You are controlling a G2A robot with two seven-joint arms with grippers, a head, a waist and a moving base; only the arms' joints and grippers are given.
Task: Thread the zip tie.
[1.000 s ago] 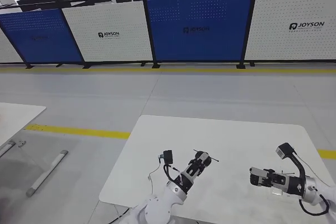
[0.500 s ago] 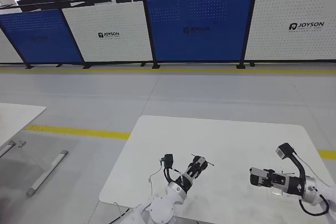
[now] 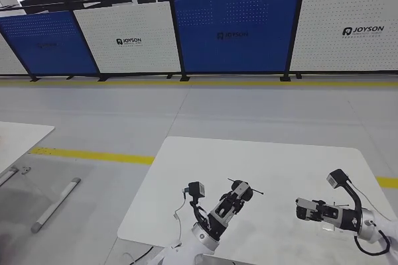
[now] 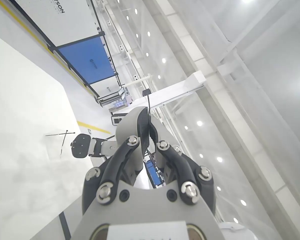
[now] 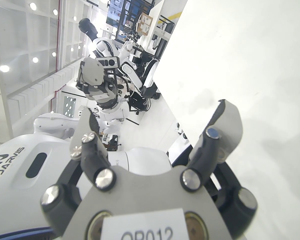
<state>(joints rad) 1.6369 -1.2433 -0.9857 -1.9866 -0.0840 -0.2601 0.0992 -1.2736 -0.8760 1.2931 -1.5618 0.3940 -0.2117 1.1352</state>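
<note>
The left pincer [image 4: 148, 123] is clamped on a thin black zip tie [image 4: 148, 101]. The tie is gripped near its middle, so that a short length with the small square head stands out on one side. From above, this pincer [image 3: 244, 191] is seen raised over the near left part of the white table [image 3: 285, 159]. The zip tie [image 3: 245, 186] is carried crosswise there, with an end showing on either side.

The right pincer [image 5: 154, 107] is spread wide, with nothing held in it, over the near right part of the table [image 5: 240, 38]. In the top view the right pincer [image 3: 301, 210] is pointed towards the left one, and the two are kept well apart.

In the left wrist view, two thin dark strands [image 4: 62, 136] are seen lying crossed on the table [image 4: 20, 96], near the right pincer [image 4: 80, 146]. Whether they are further ties cannot be told.

Farther off, a yellow line [image 3: 86, 155] is painted across the grey floor. The corner of a second table [image 3: 13, 142] is seen at the left edge. A row of blue and white panels [image 3: 235, 36] is set up along the back.
</note>
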